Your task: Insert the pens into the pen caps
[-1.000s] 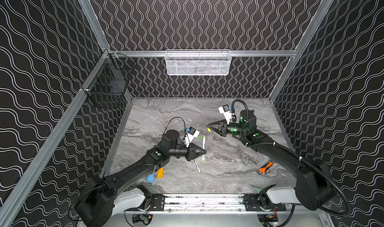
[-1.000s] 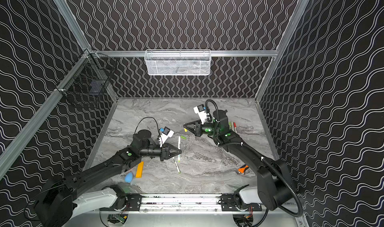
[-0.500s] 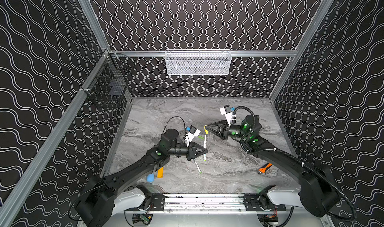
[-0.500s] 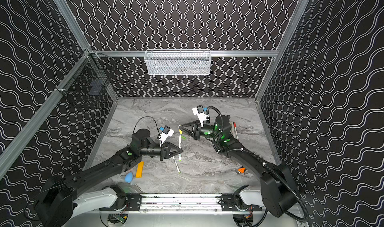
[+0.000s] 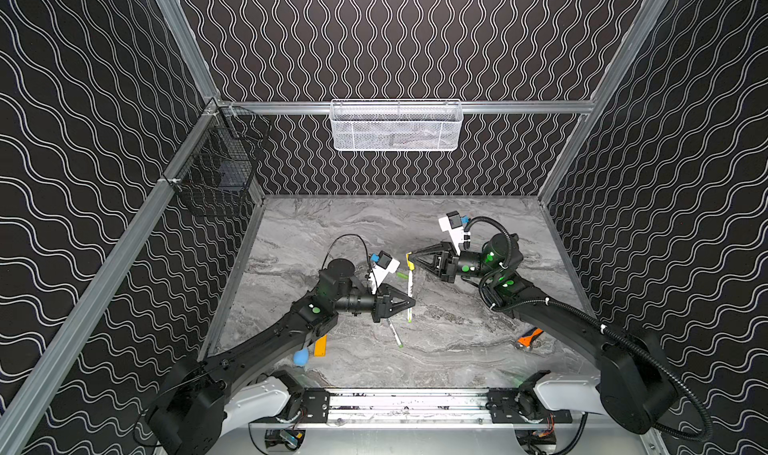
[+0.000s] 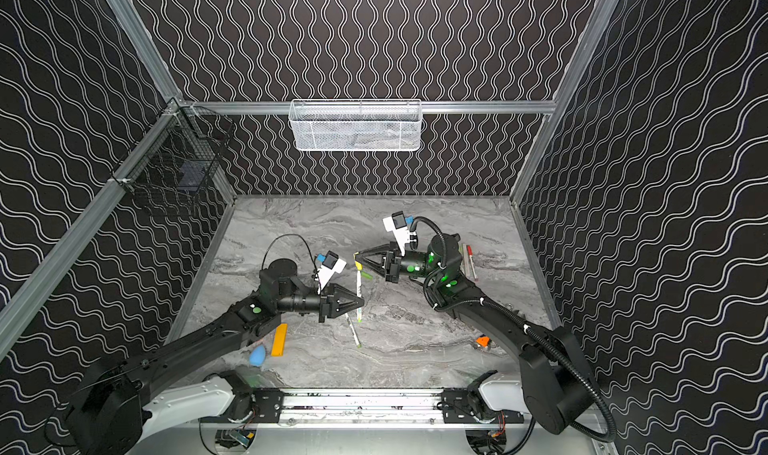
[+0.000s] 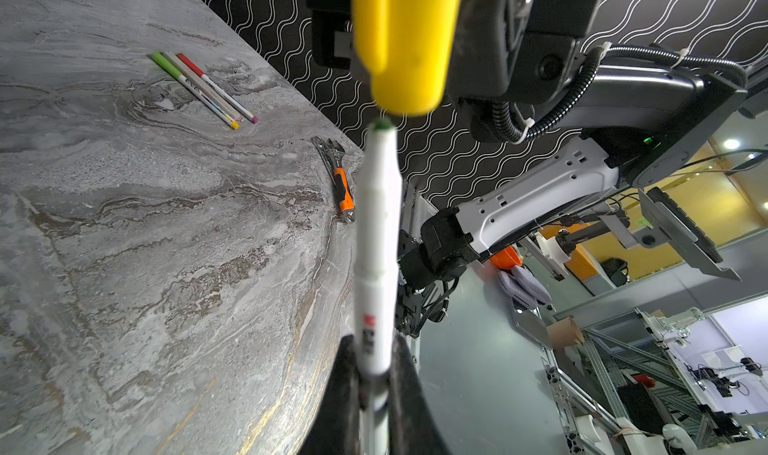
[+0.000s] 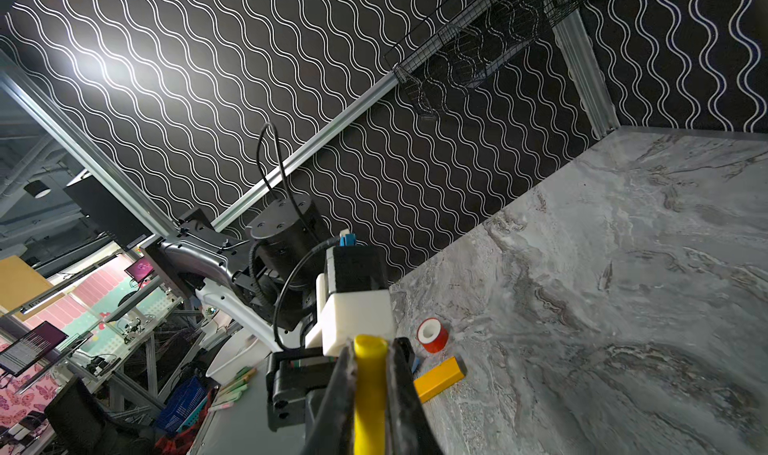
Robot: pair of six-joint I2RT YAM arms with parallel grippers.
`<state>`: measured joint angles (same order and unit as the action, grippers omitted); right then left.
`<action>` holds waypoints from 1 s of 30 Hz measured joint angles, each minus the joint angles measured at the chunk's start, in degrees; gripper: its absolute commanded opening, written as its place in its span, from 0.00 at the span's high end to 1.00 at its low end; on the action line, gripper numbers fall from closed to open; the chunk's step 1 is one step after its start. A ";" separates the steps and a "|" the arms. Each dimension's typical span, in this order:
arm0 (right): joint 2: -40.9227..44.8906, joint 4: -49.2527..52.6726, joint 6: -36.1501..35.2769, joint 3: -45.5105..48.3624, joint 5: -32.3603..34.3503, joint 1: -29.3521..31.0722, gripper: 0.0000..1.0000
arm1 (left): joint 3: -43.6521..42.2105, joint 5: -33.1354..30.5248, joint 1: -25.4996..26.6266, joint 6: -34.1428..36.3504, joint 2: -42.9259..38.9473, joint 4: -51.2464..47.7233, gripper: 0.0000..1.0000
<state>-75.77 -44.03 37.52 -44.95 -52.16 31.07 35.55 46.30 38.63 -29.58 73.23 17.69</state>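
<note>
**Capping stage, both top views.** The left gripper (image 5: pixel 409 303) was closed tight on the white-barrelled marker pen with a green tip (image 5: pixel 409 288), near the middle of the grey marble-patterned table (image 5: pixel 332 224). The pen's long axis ran from 6 to 12 o'clock, with the green tip toward 12 o'clock. The right gripper (image 5: pixel 410 260) reached in from 3 o'clock. It was clamped on the short yellow plastic pen cap (image 5: pixel 409 258) at the pen's 12 o'clock end.

**Left wrist view.** The cap (image 7: pixel 405 41) stood roughly in line with the pen (image 7: pixel 376 245), its open end facing the tip. The tip lay just at the mouth; contact could not be told.

**Right wrist view.** The cap (image 8: pixel 369 382) sat between the closed fingers (image 8: pixel 397 390).

**Elsewhere.** A second white pen with green ends (image 5: pixel 395 334) lay flat at 6 o'clock of the left gripper, its axis running 11 to 5 o'clock. A loose green plastic cap (image 5: pixel 402 274) lay near the held pen. Further pale pens (image 6: pixel 471 263) lay side by side toward 3 o'clock.
</note>
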 measured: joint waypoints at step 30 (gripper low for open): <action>-2.40 2.86 0.48 -2.32 0.02 1.97 0.89 | -0.70 -4.22 -0.17 1.49 -3.91 -1.92 1.00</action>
<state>-78.17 -41.17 38.00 -47.27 -52.14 33.04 34.85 42.09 38.46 -28.10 69.32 15.77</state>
